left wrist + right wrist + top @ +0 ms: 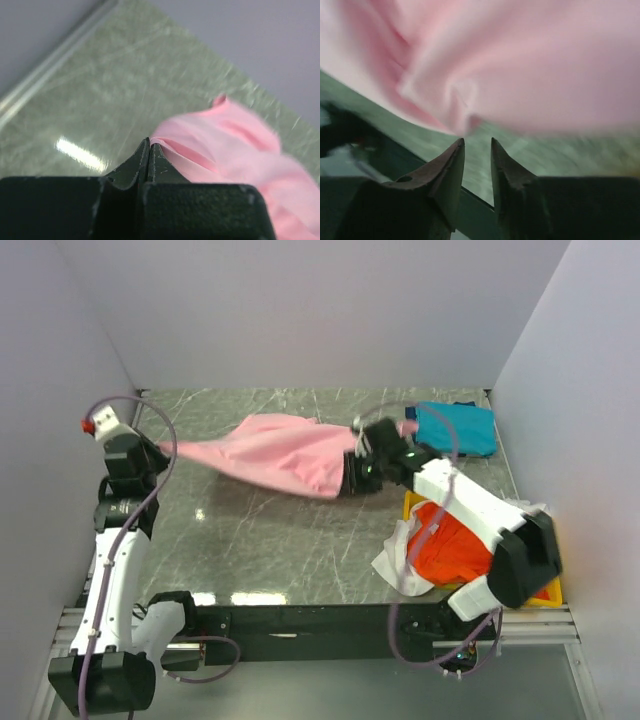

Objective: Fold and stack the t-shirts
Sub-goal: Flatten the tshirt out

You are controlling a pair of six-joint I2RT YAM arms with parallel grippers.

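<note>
Left gripper point(149, 146): jaws pressed tight together, and an edge of the pink shirt point(285, 455) comes away right at the tips, so it looks pinched on the cloth's left end. From the wrist view the shirt runs off to the right, blurred, over the grey-green table point(260, 540). That arm climbs from its base at the near left, straight up along the left wall, then bends at the wrist to point right at the shirt.

Over to the right gripper point(477, 144): fingers parted by a narrow gap, bare table showing between them, nothing held. A blurred fold of pink hangs just beyond the tips. This arm rises from the near right, its elbow hunched over the tray point(548, 592), and the forearm stretches diagonally up and left to the shirt's near right edge.

The pink shirt itself is drawn out long across the middle of the table, narrow at the left, wider at the right. The teal shirt point(458, 428) lies at the far right corner, just beside the pink one's right end. The orange shirt point(452, 552) is heaped on the tray under the right arm, and the white shirt point(398, 562) spills over the tray's left side onto the table.
</note>
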